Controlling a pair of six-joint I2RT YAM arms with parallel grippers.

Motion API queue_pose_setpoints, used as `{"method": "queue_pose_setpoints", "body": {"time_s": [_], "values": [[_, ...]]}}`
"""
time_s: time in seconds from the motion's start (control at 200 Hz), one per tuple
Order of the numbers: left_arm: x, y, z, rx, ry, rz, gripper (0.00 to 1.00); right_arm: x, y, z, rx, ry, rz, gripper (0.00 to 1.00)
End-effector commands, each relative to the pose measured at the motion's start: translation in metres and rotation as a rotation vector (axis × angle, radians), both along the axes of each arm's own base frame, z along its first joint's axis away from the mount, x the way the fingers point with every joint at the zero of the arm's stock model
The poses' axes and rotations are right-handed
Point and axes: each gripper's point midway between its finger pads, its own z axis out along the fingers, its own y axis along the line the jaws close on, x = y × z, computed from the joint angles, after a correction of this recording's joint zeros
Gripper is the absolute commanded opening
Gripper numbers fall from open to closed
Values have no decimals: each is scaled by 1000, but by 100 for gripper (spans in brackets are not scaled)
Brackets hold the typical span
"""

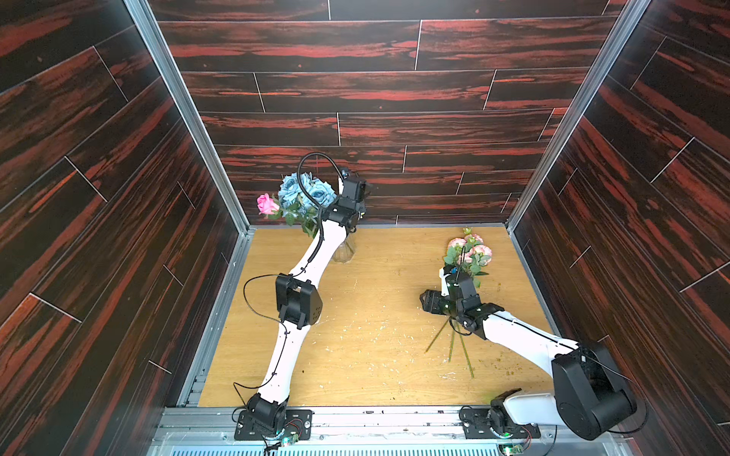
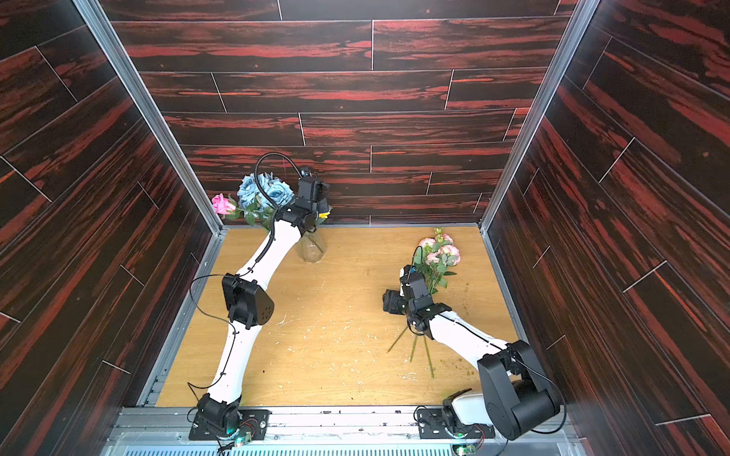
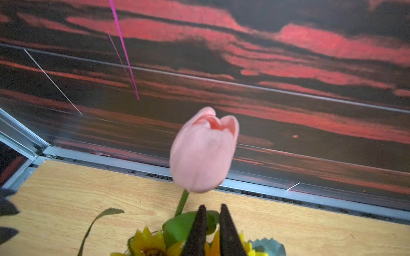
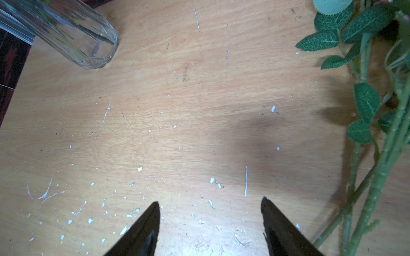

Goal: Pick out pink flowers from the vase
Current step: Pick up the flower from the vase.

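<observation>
At the far edge of the table [image 1: 375, 296], your left gripper [image 3: 212, 206] pinches the pink tulip [image 3: 203, 150] by its leaf to draw it from the vase [image 2: 312, 248], while your right gripper [image 4: 210, 200] hangs open, empty.

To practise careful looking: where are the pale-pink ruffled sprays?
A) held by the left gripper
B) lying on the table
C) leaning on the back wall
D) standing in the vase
B: the pink sprays lie flat on the table, well apart from the vase.
</observation>
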Motion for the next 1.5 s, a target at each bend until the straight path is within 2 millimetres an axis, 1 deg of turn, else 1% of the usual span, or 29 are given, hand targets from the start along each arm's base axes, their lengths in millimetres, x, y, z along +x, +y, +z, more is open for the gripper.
{"method": "queue_pose_setpoints", "body": {"time_s": [0.0,0.11,0.396,0.556,0.636,0.721,0.747,0.792,0.857,0.867,0.932,0.997,1.067,1.107,1.157,1.233,1.368,1.413,1.493], "values": [[1,7,-2,4,10,8,8,5,5,7,9,-17,17,74],[0,9,6,2,0,8,0,4,6,7,9,-17,19,74],[-9,9,46,-26,-62,-17,0,4,7,8,15,-16,24,74],[-16,10,73,-46,-104,-30,0,3,8,8,20,-13,27,74],[-19,10,82,-53,-120,-37,0,3,8,7,21,-12,28,74],[-21,11,86,-52,-125,-33,0,3,8,8,23,-12,29,74],[-22,12,87,-50,-125,-31,5,3,9,8,23,-13,30,74],[-22,15,87,-46,-125,-18,22,3,9,8,24,-12,30,74],[-22,17,84,-39,-118,-3,42,3,9,8,25,-13,31,74],[-21,17,83,-37,-116,-1,43,3,9,8,25,-12,30,74],[-21,18,80,-32,-106,2,45,3,9,8,25,-13,31,74],[-21,17,75,-30,-94,0,43,3,9,8,25,-11,32,74],[-20,18,73,-30,-88,3,43,3,9,7,24,-10,32,74],[-20,19,71,-27,-85,10,46,4,9,8,25,-11,33,74],[-20,21,69,-20,-83,23,55,3,10,8,26,-11,33,74],[-19,23,68,-12,-83,32,62,4,9,8,25,-10,32,74],[-14,20,61,-19,-77,18,66,3,10,7,25,-8,34,74],[-12,17,57,-28,-71,3,66,3,10,7,24,-10,35,74],[-8,5,48,-47,-61,-47,68,4,9,7,22,-9,31,74]]}}
